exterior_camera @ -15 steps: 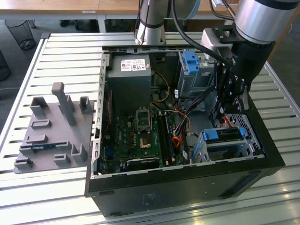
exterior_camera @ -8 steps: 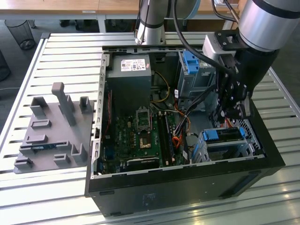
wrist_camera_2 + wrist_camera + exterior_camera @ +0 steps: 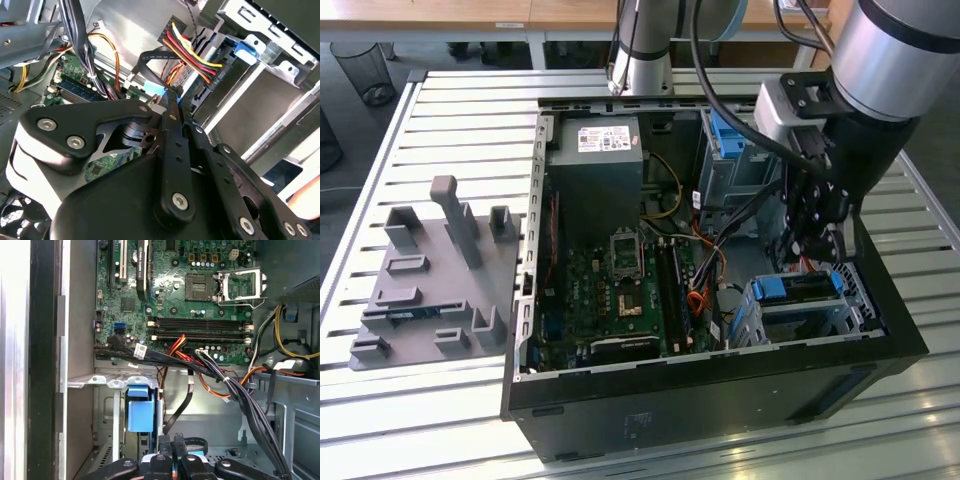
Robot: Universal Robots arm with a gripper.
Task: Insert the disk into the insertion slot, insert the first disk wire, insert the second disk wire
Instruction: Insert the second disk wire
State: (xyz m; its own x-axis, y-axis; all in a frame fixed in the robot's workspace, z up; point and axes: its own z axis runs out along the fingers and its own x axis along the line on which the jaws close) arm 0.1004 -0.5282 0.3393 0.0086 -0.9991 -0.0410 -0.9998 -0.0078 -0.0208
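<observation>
The disk point(image 3: 795, 289), in its blue carrier, sits inside the insertion slot point(image 3: 855, 310), the low silver cage at the exterior view's right end of the open computer case. My gripper point(image 3: 812, 243) hangs just above it. In both wrist views the fingers point(image 3: 172, 107) are pressed together on the light-blue end of a black flat wire point(image 3: 150, 57), which loops up from the fingertips point(image 3: 172, 442). A black plug with red, yellow and orange wires point(image 3: 216, 76) lies against the disk's end by the blue carrier tab point(image 3: 139, 409); whether it is seated I cannot tell.
The green motherboard point(image 3: 620, 285) fills the case floor, with the power supply point(image 3: 595, 165) behind it. A taller grey cage with a blue bracket point(image 3: 728, 150) stands behind the gripper. A bundle of black cables point(image 3: 250, 407) crosses beside the slot. A grey fixture plate point(image 3: 430, 290) lies on the slatted table.
</observation>
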